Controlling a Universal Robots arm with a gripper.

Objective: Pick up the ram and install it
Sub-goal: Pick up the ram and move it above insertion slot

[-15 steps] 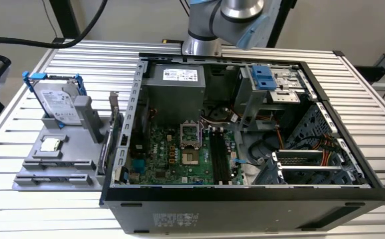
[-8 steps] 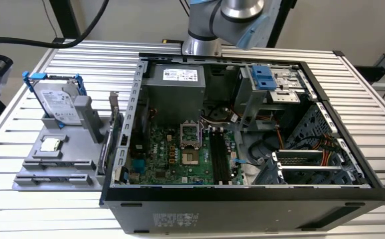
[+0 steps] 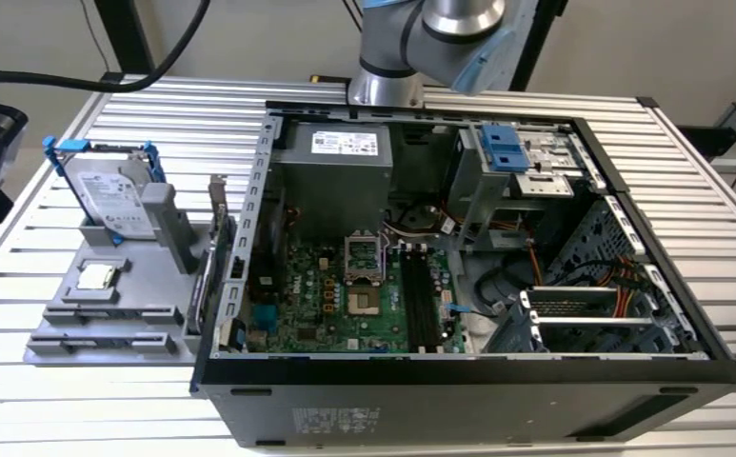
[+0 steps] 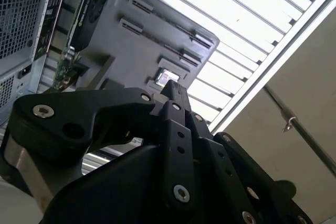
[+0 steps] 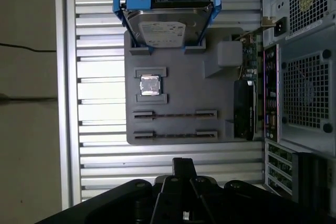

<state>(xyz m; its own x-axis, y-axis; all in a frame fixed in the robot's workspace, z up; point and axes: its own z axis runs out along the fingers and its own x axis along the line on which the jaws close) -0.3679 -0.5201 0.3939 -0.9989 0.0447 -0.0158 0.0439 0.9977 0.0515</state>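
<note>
The pincer, pressed together and empty, hangs just short of the tray, which stands the nearest ram on edge, presumably for easy pinching.

Exterior view overlooks case; wrist views share tray.

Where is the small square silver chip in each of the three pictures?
Exterior view: the chip lies on the grey tray, at the exterior view's left, beside the computer case.
Second wrist view: the chip sits in a raised frame on that tray.
First wrist view: the chip lies between the hard drive and the two long slots.
Shared landmark: the grey tray.
</note>
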